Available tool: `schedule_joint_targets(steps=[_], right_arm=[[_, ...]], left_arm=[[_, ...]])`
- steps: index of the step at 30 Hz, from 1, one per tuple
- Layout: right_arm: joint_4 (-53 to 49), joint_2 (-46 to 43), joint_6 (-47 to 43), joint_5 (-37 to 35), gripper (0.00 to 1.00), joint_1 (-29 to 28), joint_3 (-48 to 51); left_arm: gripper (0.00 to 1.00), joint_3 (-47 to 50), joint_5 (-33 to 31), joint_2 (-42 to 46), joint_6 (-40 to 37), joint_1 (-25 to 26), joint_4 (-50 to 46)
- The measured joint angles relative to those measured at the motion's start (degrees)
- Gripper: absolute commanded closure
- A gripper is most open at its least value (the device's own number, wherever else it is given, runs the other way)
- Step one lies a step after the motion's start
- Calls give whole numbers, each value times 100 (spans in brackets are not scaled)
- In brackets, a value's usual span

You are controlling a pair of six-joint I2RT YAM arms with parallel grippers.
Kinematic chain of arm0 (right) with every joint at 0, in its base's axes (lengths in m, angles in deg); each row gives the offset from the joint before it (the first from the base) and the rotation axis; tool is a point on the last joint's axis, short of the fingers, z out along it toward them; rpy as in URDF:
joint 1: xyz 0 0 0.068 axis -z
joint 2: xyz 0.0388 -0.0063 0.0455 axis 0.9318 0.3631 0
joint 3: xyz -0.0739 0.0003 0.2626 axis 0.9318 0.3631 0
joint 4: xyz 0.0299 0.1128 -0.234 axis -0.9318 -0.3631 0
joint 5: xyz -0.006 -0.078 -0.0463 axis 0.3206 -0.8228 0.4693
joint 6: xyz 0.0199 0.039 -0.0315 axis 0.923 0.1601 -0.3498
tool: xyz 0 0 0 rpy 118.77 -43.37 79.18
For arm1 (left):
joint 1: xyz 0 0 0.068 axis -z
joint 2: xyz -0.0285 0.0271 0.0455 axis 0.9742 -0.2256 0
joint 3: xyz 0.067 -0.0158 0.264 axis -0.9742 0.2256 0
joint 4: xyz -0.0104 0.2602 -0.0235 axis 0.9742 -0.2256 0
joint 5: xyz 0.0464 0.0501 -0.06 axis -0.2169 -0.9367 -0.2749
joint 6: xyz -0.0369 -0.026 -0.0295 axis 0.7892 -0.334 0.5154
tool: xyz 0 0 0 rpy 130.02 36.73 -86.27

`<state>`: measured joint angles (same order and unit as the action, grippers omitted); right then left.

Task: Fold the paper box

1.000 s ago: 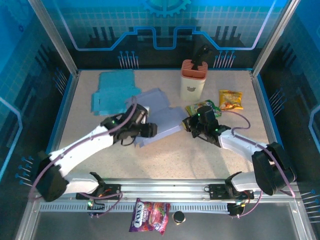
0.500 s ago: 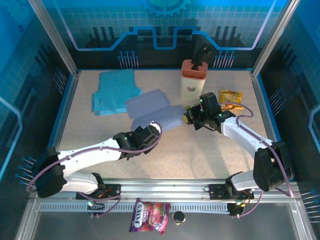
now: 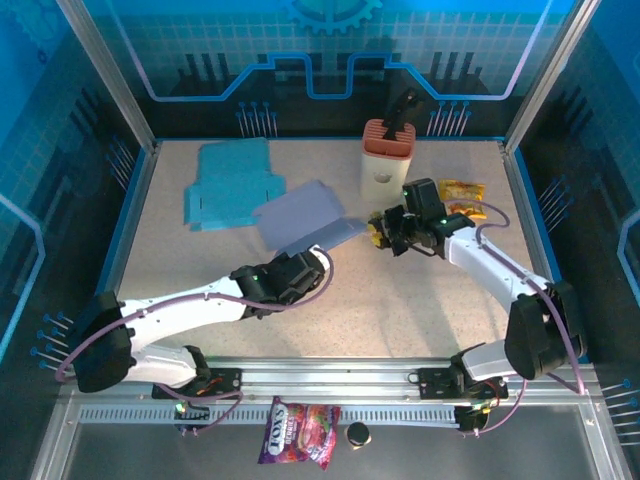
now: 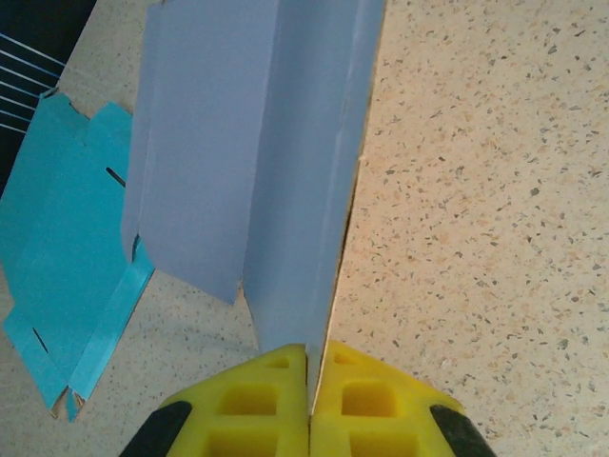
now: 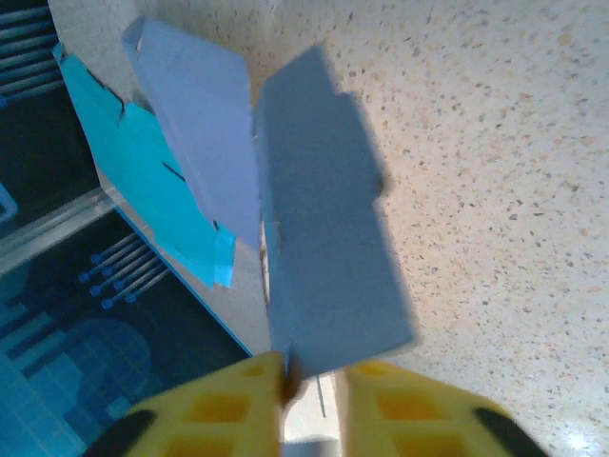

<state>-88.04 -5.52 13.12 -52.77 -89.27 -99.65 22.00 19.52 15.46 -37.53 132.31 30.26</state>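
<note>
The paper box (image 3: pixel 305 218) is a flat lavender sheet with creased panels, lying mid-table and raised at its right end. My left gripper (image 3: pixel 314 258) is at the box's near corner; in the left wrist view its yellow fingers (image 4: pixel 266 400) are pressed together on the edge of the paper box (image 4: pixel 247 171), gripper (image 4: pixel 311 381) shut on it. My right gripper (image 3: pixel 379 232) is at the box's right end. In the right wrist view the paper box (image 5: pixel 324 267) stands between the parted fingers of the right gripper (image 5: pixel 314 381), touching the left one, with a gap to the right one.
A second flat box, teal (image 3: pixel 232 185), lies at the back left, partly under the lavender one. A white and orange holder (image 3: pixel 385 160) with a black tool stands behind the right gripper. Snack packets (image 3: pixel 462 198) lie at the right. A candy bag (image 3: pixel 300 433) sits below the rail.
The left gripper stayed at the box's near corner and shut on the edge. The right gripper lifted the right end and its jaws parted.
</note>
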Motion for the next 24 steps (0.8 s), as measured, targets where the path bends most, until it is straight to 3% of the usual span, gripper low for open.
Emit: schedule_joint_targets(steps=[5,10,14,24], right_arm=[[-911,-1307,-238,-933,32,-273,-236],[-1099,-2015,166,-1718,28,-1521,-271],[-946,-1611,466,-2057,32,-2059,-323],[-435,-501,798,-2133,46,-2258,-802]], left_arm=[[100,-343,74,72,9,0,-205],[100,-640,212,72,94,0,-413],[100,-785,297,72,116,0,-562],[100,-1078,337,66,116,0,-826]])
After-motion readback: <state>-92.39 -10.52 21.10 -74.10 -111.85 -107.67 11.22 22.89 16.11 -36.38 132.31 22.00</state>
